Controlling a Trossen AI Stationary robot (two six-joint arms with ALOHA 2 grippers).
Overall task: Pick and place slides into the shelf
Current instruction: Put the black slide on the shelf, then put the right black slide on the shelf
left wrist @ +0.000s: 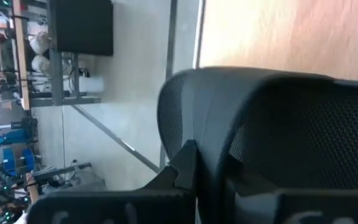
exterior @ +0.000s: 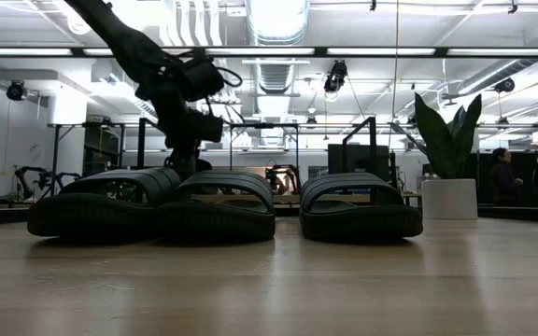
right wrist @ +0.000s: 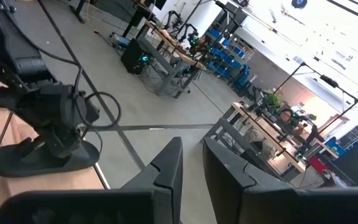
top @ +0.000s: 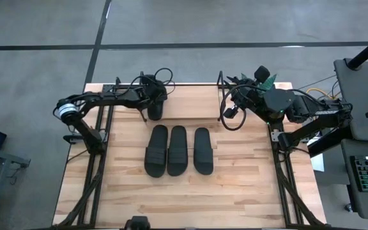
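Observation:
Three black slides lie side by side on their soles in the middle of the table: (top: 156,151), (top: 177,151), (top: 202,151). In the low view they fill the foreground (exterior: 218,205). A fourth slide (top: 155,110) is at the far side, under my left gripper (top: 153,99), which is shut on it. The shelf (top: 190,91) runs along the table's far edge between black wire end frames (top: 221,82). My right gripper (right wrist: 192,168) waits at the far right with a narrow gap between its fingers, touching nothing. My left gripper pinches the fourth slide at its raised edge (left wrist: 207,155), between the two fingers (left wrist: 182,168). It comes from above, slanting in from the table's left. The slide lies roughly level beneath the gripper (right wrist: 42,158). I cannot tell whether it is lifted clear or resting on the board.
The left arm (top: 101,99) reaches in from the table's left edge, the right arm (top: 286,105) sits folded at the far right corner with loose cables (top: 232,118). Bare wood lies near the front edge (top: 184,198). A potted plant (exterior: 448,140) stands on the table.

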